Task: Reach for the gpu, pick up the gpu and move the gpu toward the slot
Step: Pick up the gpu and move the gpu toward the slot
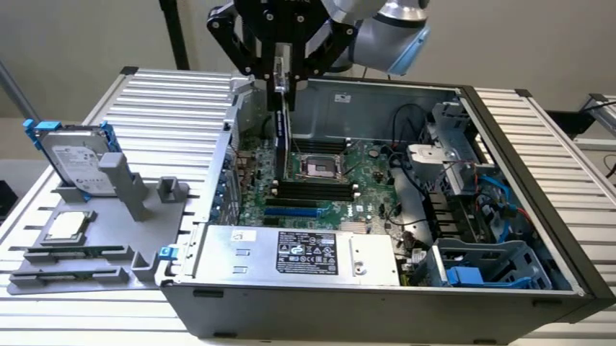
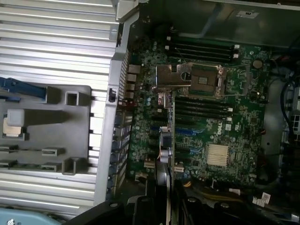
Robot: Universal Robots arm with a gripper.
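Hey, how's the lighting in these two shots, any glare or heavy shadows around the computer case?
Exterior view: soft, even light, the ribbed table shines pale, and the gpu in the gripper hangs dark against the case wall. Wrist view: bluish cast, strong glare on the table slats beside the grey fixture, the motherboard much dimmer than the table.

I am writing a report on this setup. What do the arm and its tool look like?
The arm has rounded silver-grey joint housings with a light blue cap. The tool is black, built of angular linkage bars that fan out from a central body and narrow to two slim fingers.
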